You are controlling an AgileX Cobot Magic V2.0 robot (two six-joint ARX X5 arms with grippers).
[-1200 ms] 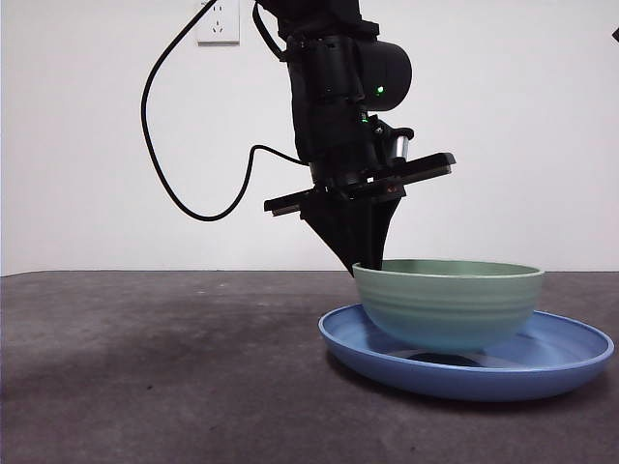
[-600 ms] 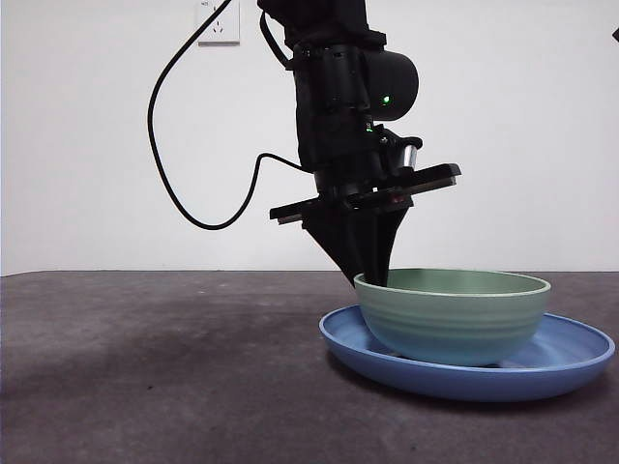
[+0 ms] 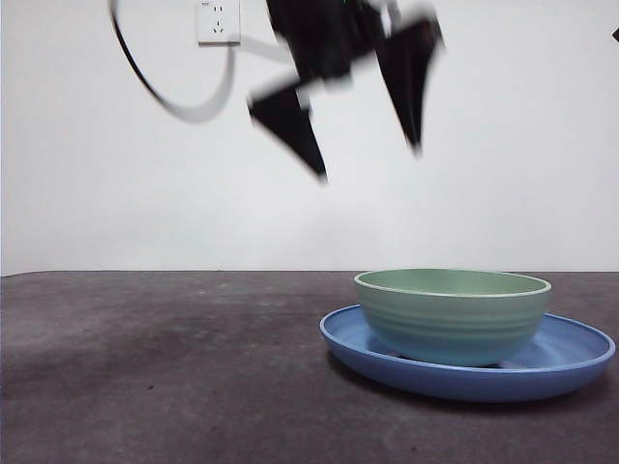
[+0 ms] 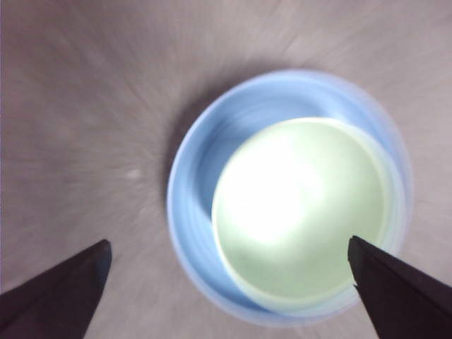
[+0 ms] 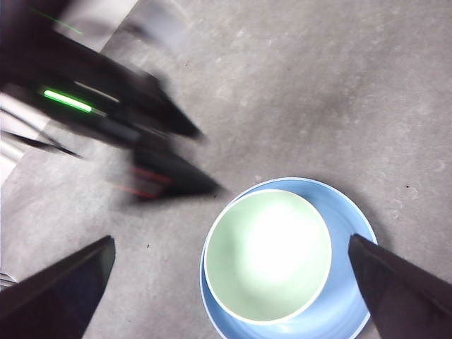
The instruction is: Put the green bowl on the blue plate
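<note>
The green bowl (image 3: 452, 315) is left upright inside the blue plate (image 3: 571, 354), released by the left gripper (image 3: 368, 111), now raised above with jaws spread wide and empty; the right gripper (image 5: 233, 296) is also held wide open.

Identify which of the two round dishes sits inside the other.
The green bowl: narrower, ridged, pale mint. It sits in the wider, shallow blue plate, off-centre.

The green bowl (image 3: 452, 315) sits on the blue plate (image 3: 571, 350).
</note>
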